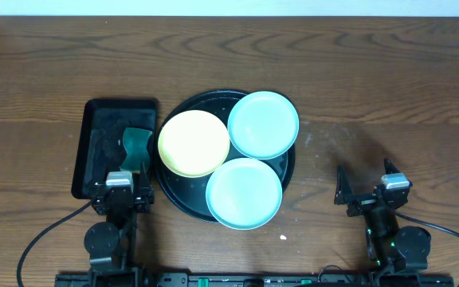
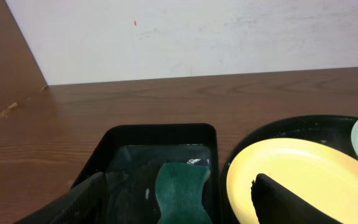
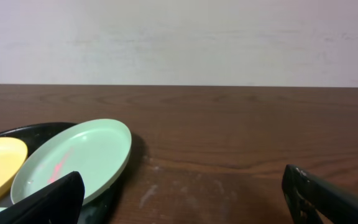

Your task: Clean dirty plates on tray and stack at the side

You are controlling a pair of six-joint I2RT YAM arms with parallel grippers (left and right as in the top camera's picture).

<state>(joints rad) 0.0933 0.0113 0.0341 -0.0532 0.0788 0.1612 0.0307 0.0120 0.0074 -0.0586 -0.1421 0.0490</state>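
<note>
Black and round, the large raised-rim tray sits at the middle of the brown wooden bench with all three plates on it. A pale yellow round plastic plate lies at 10 o'clock. A pale mint-green plate at 2 o'clock bears a pink smear, and a second mint-green plate lies at 6 o'clock. They crowd edge to edge and overhang the rim. At the tray's 9 o'clock lies a smaller rectangular black tray holding a dark green sponge. The left pincer at 7 o'clock and the right pincer at 4 o'clock both stand wide, holding nothing.
</note>
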